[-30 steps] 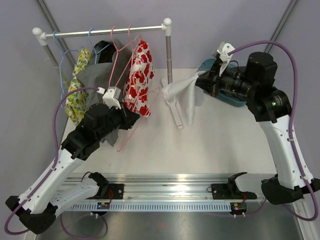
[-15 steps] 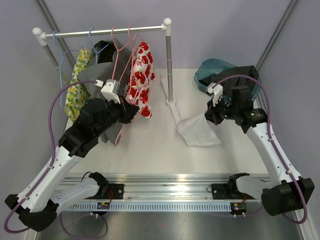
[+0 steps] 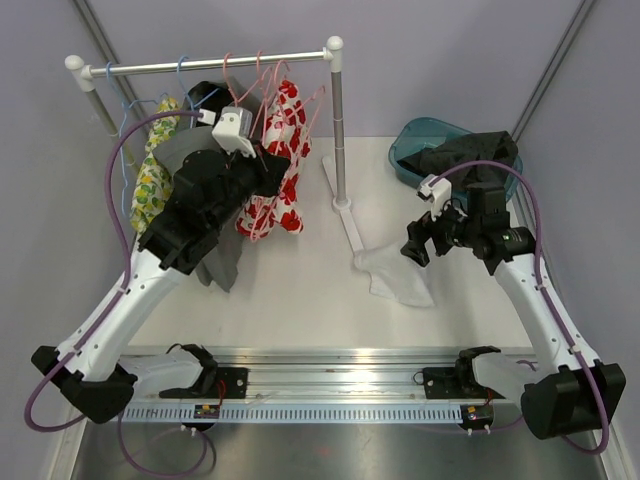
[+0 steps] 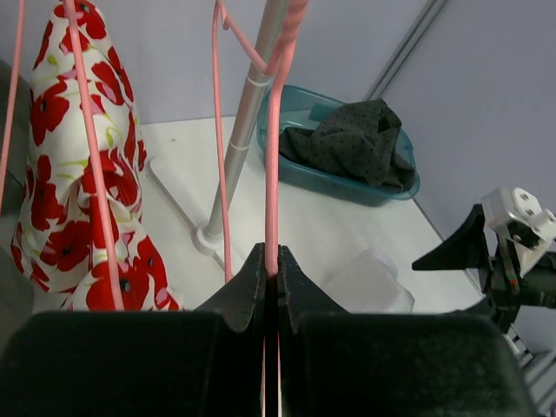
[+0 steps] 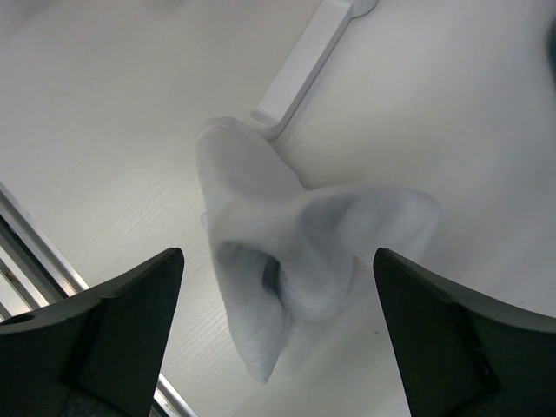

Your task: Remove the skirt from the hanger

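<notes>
Evidently the task is reaching its closing step: the white skirt (image 3: 395, 275) is lying crumpled on the desk (image 3: 300, 310), free of any hanger, so the removal itself is looking done and only the tidying-away is remaining. The skirt is sitting right of the desk's middle, nearer the right edge than the left, with its far end lying against the near tip of the rack's foot (image 3: 350, 225).

The right claw (image 3: 415, 245) is hovering directly over the skirt with its jaws spread wide and nothing between them. In the wrist view the cloth is showing centred below the gap, apparently not touching either finger.

The left claw (image 4: 269, 261) is pinching the wire of a pink hanger (image 4: 274, 165), jaws closed tight on it, up towards the desk's far left corner beside the rail (image 3: 220, 62) and the red-flowered garment (image 3: 285, 120). The stretch of wire in view is looking bare.

Next, I am judging, the left arm is needing to hook that hanger on the rail or set it down without dragging the neighbouring clothes, while the right claw is needing to close on the skirt again and straighten it out on the desk.
</notes>
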You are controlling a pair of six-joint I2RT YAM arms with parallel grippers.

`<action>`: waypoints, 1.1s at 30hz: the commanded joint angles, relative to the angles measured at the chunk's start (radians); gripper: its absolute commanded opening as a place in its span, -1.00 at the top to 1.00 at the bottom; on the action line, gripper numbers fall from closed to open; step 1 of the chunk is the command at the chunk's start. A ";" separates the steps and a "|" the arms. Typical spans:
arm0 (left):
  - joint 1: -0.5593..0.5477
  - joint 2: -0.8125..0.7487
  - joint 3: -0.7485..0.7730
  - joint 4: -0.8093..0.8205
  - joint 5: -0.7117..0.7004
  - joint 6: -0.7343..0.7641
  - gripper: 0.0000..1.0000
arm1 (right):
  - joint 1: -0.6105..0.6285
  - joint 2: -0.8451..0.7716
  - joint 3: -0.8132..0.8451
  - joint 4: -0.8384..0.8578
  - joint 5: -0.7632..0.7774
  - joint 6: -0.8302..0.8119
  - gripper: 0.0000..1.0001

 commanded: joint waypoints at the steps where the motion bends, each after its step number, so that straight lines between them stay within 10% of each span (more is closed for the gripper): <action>1: 0.027 0.083 0.107 0.077 -0.058 0.031 1.00 | -0.020 -0.029 -0.001 0.034 -0.043 -0.013 -0.98; 22: 0.131 0.372 0.261 0.106 0.042 -0.008 0.94 | -0.078 -0.036 -0.014 -0.006 -0.166 -0.073 -0.99; 33: 0.136 0.240 0.227 0.043 0.128 -0.016 -0.70 | -0.078 0.031 -0.029 -0.064 -0.223 -0.211 -0.99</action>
